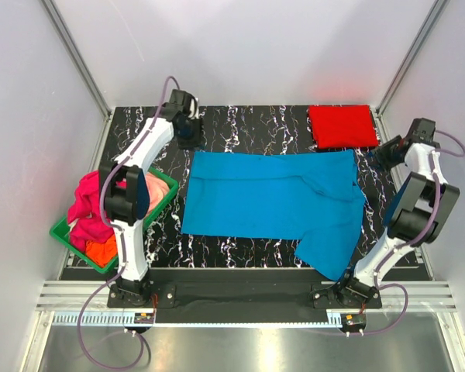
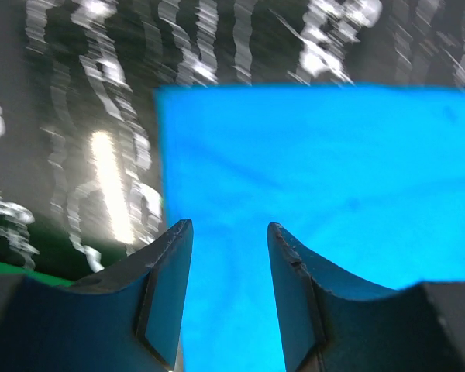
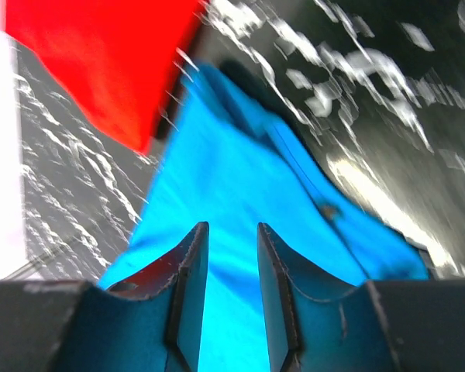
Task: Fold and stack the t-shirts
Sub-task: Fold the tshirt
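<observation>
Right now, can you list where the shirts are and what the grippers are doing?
blue shirt: spread flat in the middle, one part reaching the near right edge
red shirt: folded, far right corner
pink shirt: heaped in the basket, left side
orange shirt: in the basket, near end
left gripper: open, empty, by the blue shirt's far left corner
right gripper: open, empty, by its far right corner
</observation>
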You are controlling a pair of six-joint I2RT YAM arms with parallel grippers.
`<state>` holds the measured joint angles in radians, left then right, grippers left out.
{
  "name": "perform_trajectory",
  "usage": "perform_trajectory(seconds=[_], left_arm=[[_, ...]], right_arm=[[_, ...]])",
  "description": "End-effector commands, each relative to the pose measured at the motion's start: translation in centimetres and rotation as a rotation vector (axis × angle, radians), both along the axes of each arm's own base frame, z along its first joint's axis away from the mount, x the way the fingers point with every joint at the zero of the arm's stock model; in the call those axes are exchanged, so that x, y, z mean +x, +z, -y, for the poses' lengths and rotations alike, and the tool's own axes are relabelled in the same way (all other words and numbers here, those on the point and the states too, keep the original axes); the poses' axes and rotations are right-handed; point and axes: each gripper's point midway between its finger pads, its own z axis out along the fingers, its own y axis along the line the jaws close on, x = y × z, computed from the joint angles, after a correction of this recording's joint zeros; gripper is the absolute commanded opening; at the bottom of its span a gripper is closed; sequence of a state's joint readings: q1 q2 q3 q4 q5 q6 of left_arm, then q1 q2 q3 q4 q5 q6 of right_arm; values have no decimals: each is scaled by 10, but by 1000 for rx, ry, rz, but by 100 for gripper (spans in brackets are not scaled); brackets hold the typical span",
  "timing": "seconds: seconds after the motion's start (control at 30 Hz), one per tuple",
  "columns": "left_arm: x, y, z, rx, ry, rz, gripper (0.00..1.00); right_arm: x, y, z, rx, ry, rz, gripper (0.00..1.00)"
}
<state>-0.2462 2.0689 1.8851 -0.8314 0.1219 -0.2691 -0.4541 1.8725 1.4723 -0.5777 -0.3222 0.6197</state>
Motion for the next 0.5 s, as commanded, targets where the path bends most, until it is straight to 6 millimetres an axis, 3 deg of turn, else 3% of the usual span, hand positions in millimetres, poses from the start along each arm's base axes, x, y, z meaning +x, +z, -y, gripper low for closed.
perform_trajectory(seconds=[0.0, 0.07, 0.23, 0.47], left_arm=[[-19, -12, 19, -31, -57, -30, 48], [-24, -22, 22, -49, -59, -62, 46], [-29, -56, 23, -44, -68, -139, 35], [-41, -96, 4, 58, -40, -215, 30]], right_arm=[[-56, -14, -11, 6, -82, -152, 38], [-75, -29, -19, 28, -104, -203, 38], [-98, -53, -35, 82, -102, -262, 38], [-115, -57, -36, 65, -158, -294, 39]])
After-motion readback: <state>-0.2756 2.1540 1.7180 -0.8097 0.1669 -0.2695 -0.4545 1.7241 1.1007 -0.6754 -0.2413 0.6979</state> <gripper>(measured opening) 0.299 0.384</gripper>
